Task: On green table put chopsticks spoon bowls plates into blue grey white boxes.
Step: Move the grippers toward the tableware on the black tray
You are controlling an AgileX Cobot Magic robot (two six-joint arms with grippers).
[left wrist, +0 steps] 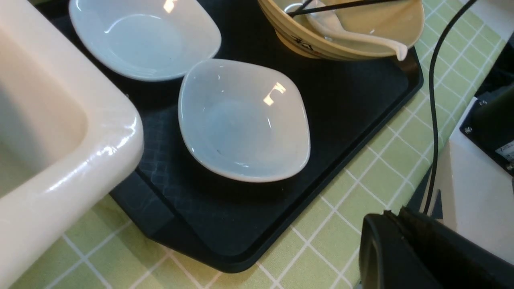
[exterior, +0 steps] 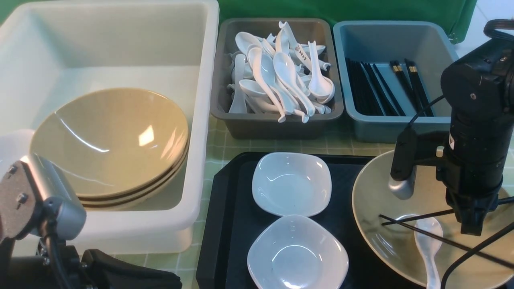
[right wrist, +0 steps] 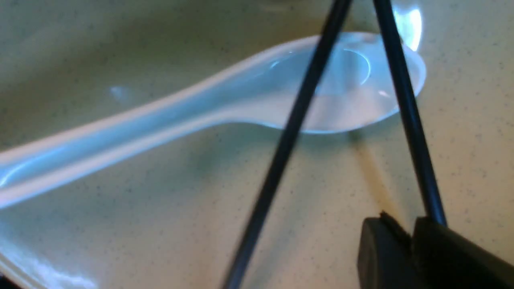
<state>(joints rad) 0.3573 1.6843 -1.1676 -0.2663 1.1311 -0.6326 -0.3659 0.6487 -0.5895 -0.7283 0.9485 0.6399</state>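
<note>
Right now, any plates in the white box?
Yes, the white box holds a white plate beside the stacked bowls; two more plates sit on the tray.

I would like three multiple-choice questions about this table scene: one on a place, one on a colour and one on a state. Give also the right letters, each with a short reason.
1. Two white plates stand:
A) on the black tray
B) on a shelf
C) on the floor

2. The many spoons lie together in a box of which colour?
A) blue
B) white
C) grey

3. The tan bowls in the white box are:
A) upside down
B) stacked one in another
C) side by side

Answers:
1 A: both plates sit on the dark tray surface.
2 C: the spoons fill the grey box, the middle one of the three.
3 B: their brown rims show one under another.
</note>
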